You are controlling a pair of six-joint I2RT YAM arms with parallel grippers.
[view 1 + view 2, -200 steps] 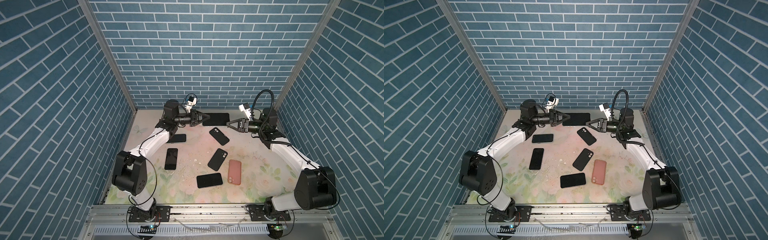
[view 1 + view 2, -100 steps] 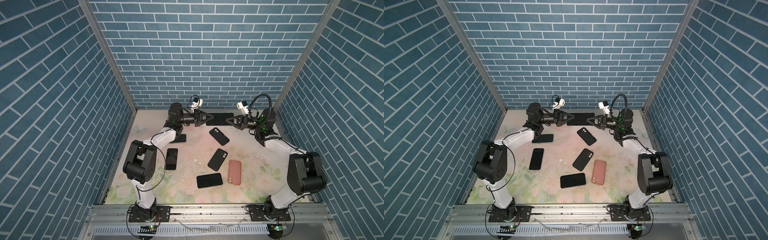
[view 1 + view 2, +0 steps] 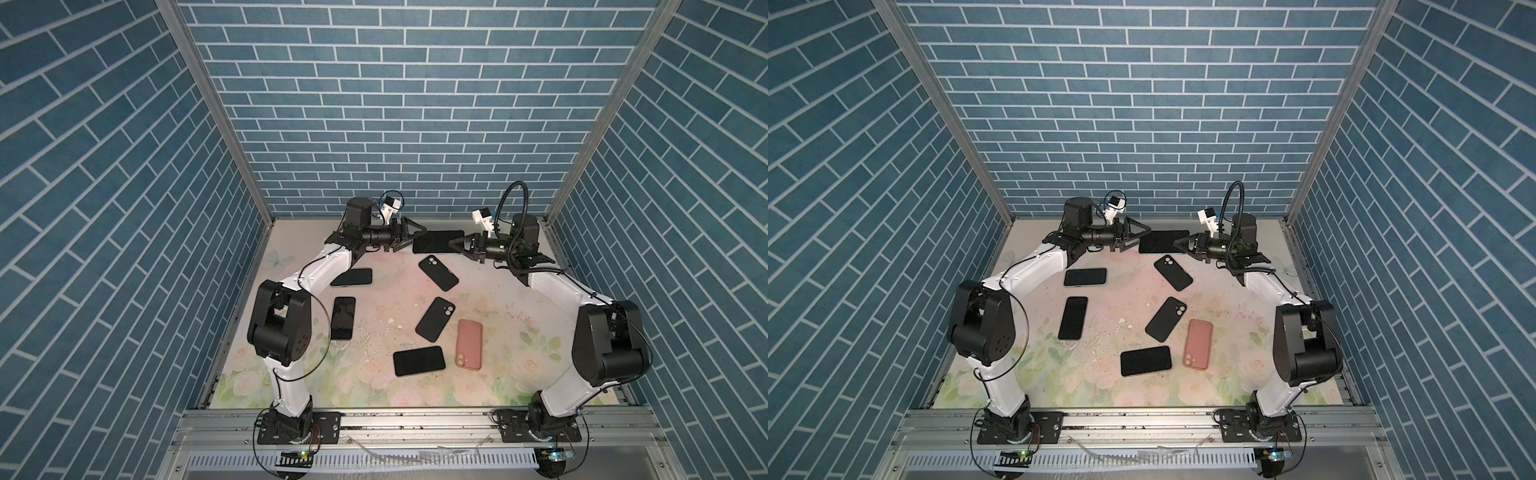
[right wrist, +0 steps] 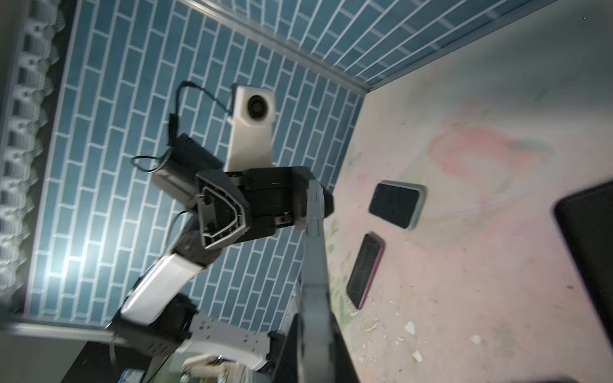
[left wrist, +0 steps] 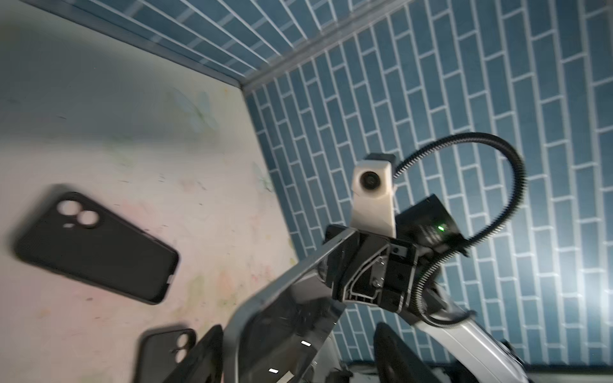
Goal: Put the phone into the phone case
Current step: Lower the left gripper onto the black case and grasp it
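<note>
Top views: bright, even light, sharp; wide-angle bend at edges. Wrist views dimmer w/ motion blur; phone case [image 5: 96, 247] smeared; glare patch on brick wall [image 4: 99, 252].

Near the back wall [image 3: 395, 124], the right gripper [image 3: 456, 243] pinches one end of the black phone [image 3: 436, 242] while the left gripper [image 3: 418, 237] stands spread at its other end.

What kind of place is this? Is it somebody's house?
Probably a robot test booth, not a house: a left arm and right arm mounted on a metal rail, brick-print walls boxing in a flowery table, a phone held between them.
</note>
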